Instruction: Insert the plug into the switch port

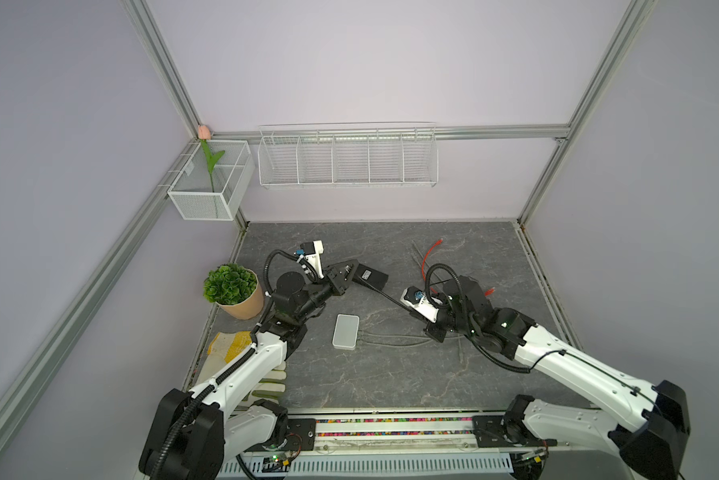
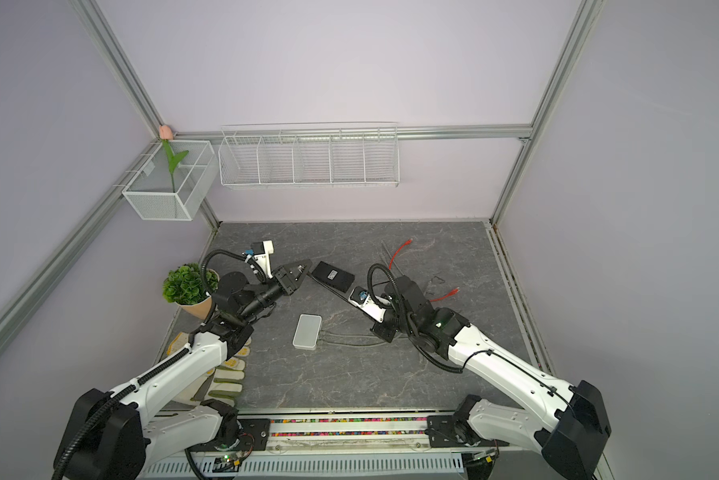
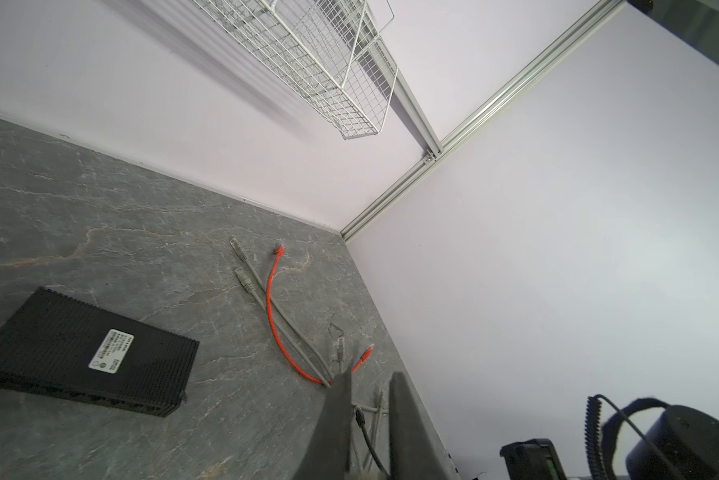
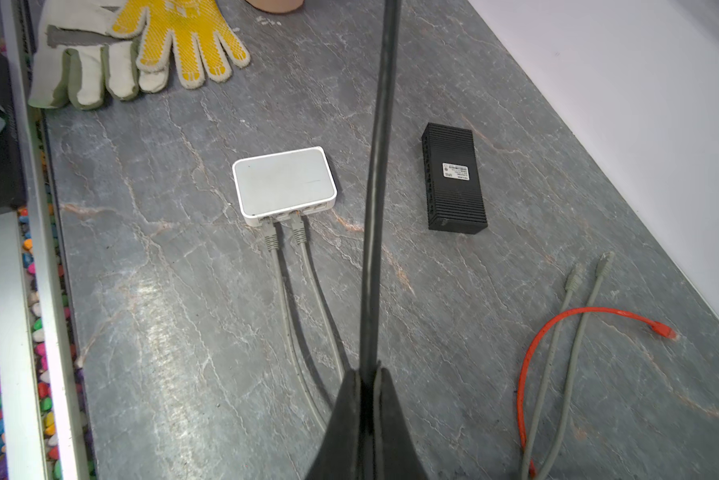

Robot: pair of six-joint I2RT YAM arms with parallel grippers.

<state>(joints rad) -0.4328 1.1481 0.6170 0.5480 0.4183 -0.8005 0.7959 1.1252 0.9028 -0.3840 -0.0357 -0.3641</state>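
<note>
A black cable (image 1: 380, 294) is stretched above the table between my two grippers. My right gripper (image 4: 368, 372) is shut on it, and the cable (image 4: 380, 166) runs away from the jaws. The cable's plug (image 3: 358, 415) sits between the fingers of my left gripper (image 3: 370, 376), whose jaws stand narrowly apart with one finger blurred. In both top views that gripper (image 1: 354, 262) hovers beside a black switch (image 1: 370, 275) that lies label up. A white switch (image 1: 345, 331) lies mid-table with two grey cables (image 4: 295, 232) plugged into its ports.
Loose grey and red patch cables (image 4: 557, 332) lie at the back right. A potted plant (image 1: 235, 291) and work gloves (image 4: 142, 45) are on the left. A wire rack (image 1: 347, 158) and a mesh basket (image 1: 208, 183) hang on the walls.
</note>
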